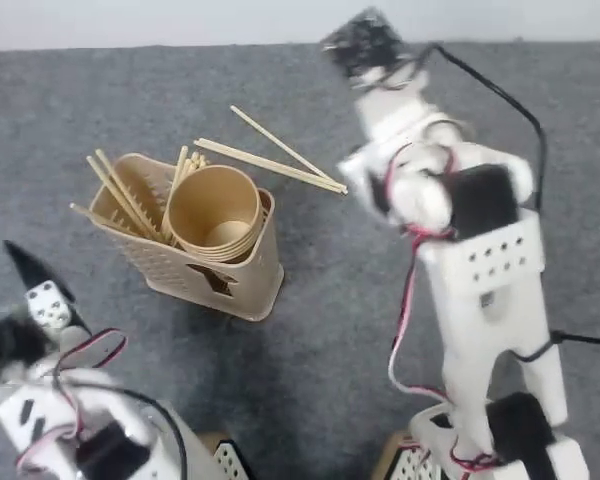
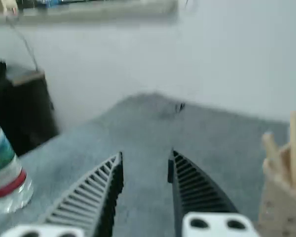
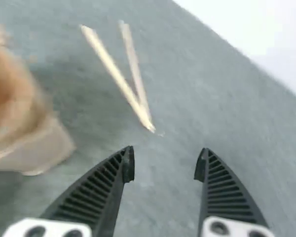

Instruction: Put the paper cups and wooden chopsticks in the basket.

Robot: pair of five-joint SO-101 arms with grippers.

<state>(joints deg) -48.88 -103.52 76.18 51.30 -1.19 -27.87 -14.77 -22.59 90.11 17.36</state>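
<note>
We find the left gripper and the right gripper spread open and empty. Loose chopsticks lie just beside the basket.

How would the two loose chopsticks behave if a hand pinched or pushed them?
The chopsticks look thin, straight and wooden, so probably stiff and light. Lying flat on grey cloth, they would likely slide or pivot rather than roll. Their tips meet near the open right hand, so one pinch may catch both.
</note>
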